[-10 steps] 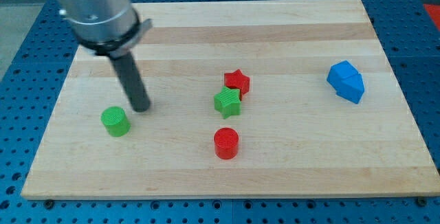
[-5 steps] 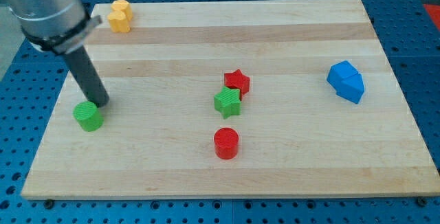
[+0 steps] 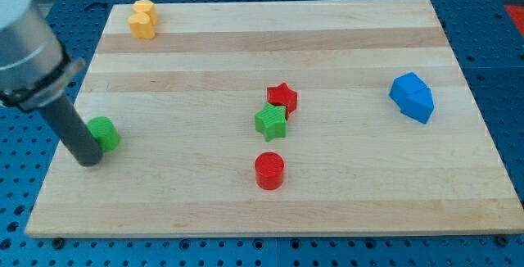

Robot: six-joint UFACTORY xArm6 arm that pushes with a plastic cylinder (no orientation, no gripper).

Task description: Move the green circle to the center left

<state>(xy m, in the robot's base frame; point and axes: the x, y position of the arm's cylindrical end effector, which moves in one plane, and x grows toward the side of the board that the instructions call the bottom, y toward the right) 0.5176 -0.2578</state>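
Observation:
The green circle [image 3: 105,133] lies near the left edge of the wooden board [image 3: 270,38], about halfway down the view. My tip [image 3: 88,160] rests on the board just below and to the left of the green circle, and the rod hides the circle's left side. Whether the rod touches the circle I cannot tell.
A green star [image 3: 270,123] and a red star [image 3: 282,97] sit together near the board's middle, with a red circle [image 3: 268,170] below them. A blue block [image 3: 411,97] is at the right. A yellow block [image 3: 142,18] is at the top left corner.
My tip moved left and down the view, from right of the green circle to its lower left. The green circle slid left, then slightly up. The yellow block came into view.

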